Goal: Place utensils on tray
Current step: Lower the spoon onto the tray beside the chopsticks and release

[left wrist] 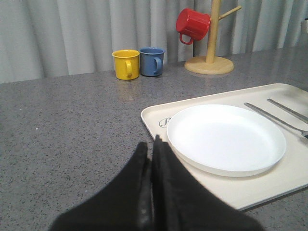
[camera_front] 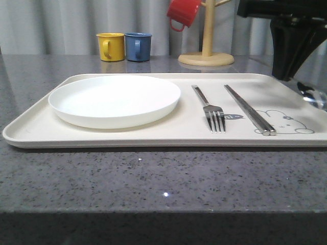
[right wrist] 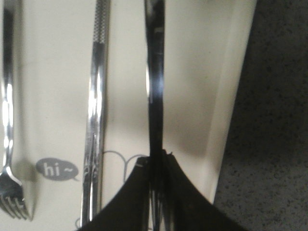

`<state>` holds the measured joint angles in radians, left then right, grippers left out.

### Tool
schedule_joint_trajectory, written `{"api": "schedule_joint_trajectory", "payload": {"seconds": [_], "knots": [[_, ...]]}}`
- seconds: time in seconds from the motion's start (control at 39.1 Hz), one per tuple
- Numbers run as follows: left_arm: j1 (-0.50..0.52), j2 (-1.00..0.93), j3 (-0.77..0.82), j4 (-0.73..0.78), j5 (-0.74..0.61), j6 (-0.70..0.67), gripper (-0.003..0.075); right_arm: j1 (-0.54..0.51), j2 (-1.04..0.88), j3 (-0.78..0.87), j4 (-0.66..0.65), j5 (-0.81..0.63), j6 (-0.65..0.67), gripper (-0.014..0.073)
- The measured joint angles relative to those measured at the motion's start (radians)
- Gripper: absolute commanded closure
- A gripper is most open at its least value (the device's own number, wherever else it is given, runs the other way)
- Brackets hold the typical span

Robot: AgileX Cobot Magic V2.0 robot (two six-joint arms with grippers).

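Right fingers [right wrist: 158, 166] pinching the spoon [right wrist: 155, 72] handle over the tray [right wrist: 211, 96].
Its bowl is showing blurred at the front view's edge; fork [camera_front: 212, 113] and chopsticks [camera_front: 250, 109] are lying on the tray beside them. Left fingers [left wrist: 150, 159] are pressed together above the desk [left wrist: 72, 125].

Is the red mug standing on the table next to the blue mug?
No, the red mug hangs on the wooden mug tree, apart from the blue mug.

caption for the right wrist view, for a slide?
Right pincer shut on the spoon above the tray, beside the chopsticks and fork.
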<state>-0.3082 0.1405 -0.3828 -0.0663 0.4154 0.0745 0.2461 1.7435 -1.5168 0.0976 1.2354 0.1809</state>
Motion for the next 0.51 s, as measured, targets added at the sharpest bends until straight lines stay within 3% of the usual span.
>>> {"api": "schedule_joint_trajectory", "payload": {"seconds": [0.51], "knots": [[0.000,0.000,0.000,0.000,0.000,0.000,0.0738,0.000,0.060,0.000,-0.044,-0.008,0.086,0.0652]]}}
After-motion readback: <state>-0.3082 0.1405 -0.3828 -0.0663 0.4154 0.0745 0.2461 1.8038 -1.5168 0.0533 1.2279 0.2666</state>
